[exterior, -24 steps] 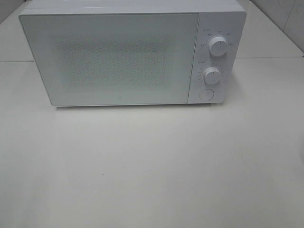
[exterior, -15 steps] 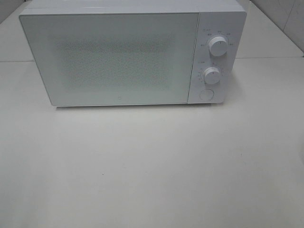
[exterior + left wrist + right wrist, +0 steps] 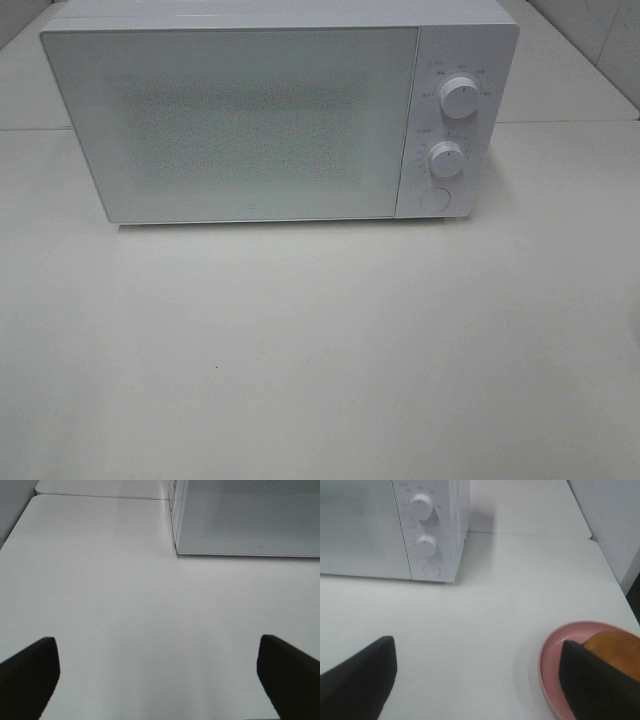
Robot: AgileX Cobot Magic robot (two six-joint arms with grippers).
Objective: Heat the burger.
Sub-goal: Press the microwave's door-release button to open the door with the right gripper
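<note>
Left gripper [image 3: 156, 641] hangs over the table [image 3: 125, 580] toward its left edge, jaws spread wide, the two dark fingers [image 3: 30, 675] gripping nothing. Right gripper [image 3: 477, 645] hangs toward the right edge, jaws likewise parted wide, fingers [image 3: 360, 680] empty, both wrists angled forward and down

Of the left gripper [image 3: 156, 642] only the two fingers [image 3: 30, 675] show: matte black wedges with plain faces, each broadening back from a blunt tip with a softly rounded corner. The right gripper [image 3: 477, 645] is of the same make, with equally dark, smooth wedges, flat inner faces and straight edges running to blunt ends.
</note>
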